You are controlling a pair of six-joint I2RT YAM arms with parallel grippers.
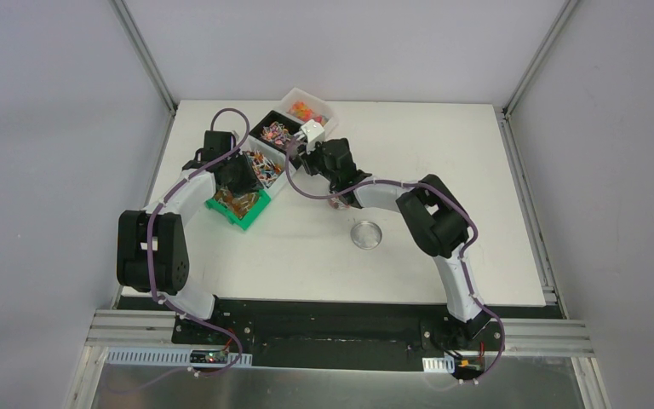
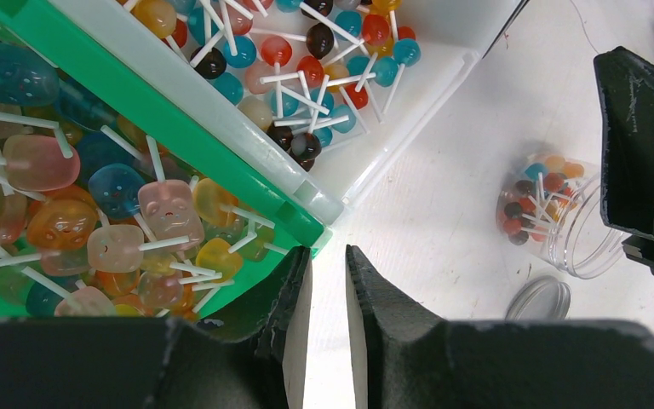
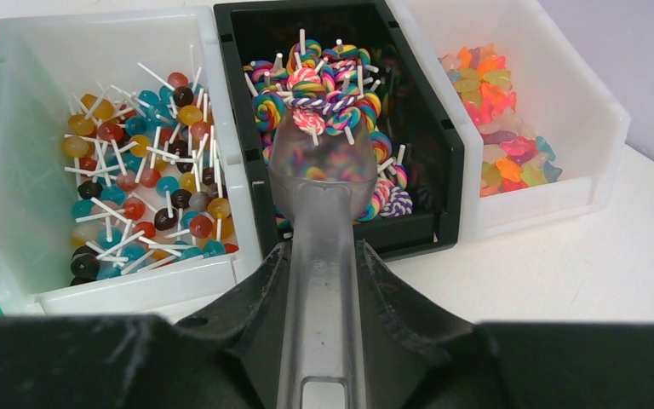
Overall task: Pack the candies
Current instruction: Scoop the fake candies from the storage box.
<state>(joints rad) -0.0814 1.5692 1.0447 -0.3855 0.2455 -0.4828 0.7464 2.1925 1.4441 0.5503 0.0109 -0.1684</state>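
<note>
The candies lie in four bins: swirl lollipops point(image 3: 353, 106) in a black bin point(image 3: 443, 170), round lollipops point(image 3: 136, 170) in a white bin point(image 3: 17, 136), gummies point(image 3: 498, 111) in another white bin point(image 3: 596, 128), and square lollipops point(image 2: 111, 221) in a green bin point(image 2: 162, 111). My right gripper point(image 3: 322, 247) is shut on the handle of a translucent scoop point(image 3: 324, 170), whose bowl holds a few swirl lollipops over the black bin. My left gripper point(image 2: 328, 260) is empty, its jaws a narrow gap apart, at the green bin's near corner.
A clear jar point(image 2: 553, 213) lies on its side on the white table, partly filled with round lollipops. Its lid point(image 2: 541, 298) lies beside it, also in the top view point(image 1: 366, 234). The right arm point(image 2: 647, 153) reaches over the jar.
</note>
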